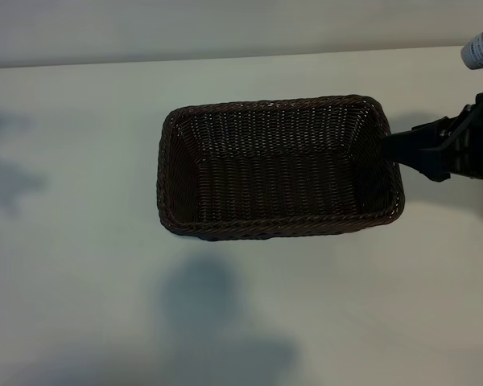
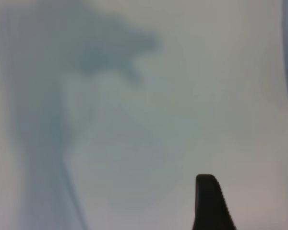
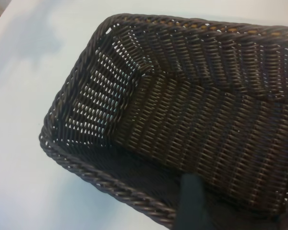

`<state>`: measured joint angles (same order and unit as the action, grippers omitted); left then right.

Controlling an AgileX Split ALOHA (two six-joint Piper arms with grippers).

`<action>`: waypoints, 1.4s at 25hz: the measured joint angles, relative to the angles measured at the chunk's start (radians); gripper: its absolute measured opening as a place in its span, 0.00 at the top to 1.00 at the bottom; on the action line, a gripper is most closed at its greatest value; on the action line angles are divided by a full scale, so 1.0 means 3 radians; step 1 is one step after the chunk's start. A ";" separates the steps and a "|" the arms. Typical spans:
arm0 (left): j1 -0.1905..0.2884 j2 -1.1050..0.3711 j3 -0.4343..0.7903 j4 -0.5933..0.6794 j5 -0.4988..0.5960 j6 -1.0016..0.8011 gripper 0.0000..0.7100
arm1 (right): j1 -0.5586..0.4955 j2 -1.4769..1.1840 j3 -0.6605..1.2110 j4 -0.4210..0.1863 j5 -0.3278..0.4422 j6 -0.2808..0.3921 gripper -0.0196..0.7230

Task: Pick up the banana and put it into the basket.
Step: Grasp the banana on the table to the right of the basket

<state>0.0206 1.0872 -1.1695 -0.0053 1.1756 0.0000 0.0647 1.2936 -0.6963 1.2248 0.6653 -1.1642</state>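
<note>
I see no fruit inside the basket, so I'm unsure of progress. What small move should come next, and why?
Probably swing the left tool sideways to search for the banana: the basket is empty, the banana shows in no view, and the left tool, open, faces only bare table. The right tool sits at the basket's right end.

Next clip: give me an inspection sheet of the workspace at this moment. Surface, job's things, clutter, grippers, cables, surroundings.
Surface: pale table, bare apart from arm shadows.
Job's things: basket upright at centre, nothing in it; banana not in any view.
Clutter: nothing seen.
Grippers: right gripper open at the basket's right end, one finger inside the rim, holding nothing; left gripper out of the exterior view, two fingers showing over bare table in its wrist view, open and holding nothing.
Cables: nothing seen.
Surroundings: pale wall behind the table; a yellow sliver at the right edge, unidentifiable.
</note>
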 joint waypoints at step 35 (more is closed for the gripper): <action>0.0000 -0.2721 0.2226 0.0018 -0.0438 0.0028 0.37 | 0.0000 0.0000 0.0000 0.0000 -0.0073 0.0047 0.25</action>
<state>0.0206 0.2708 -0.5017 0.0000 1.0442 0.0083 0.0647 1.2936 -0.6963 1.2248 0.6433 -1.1500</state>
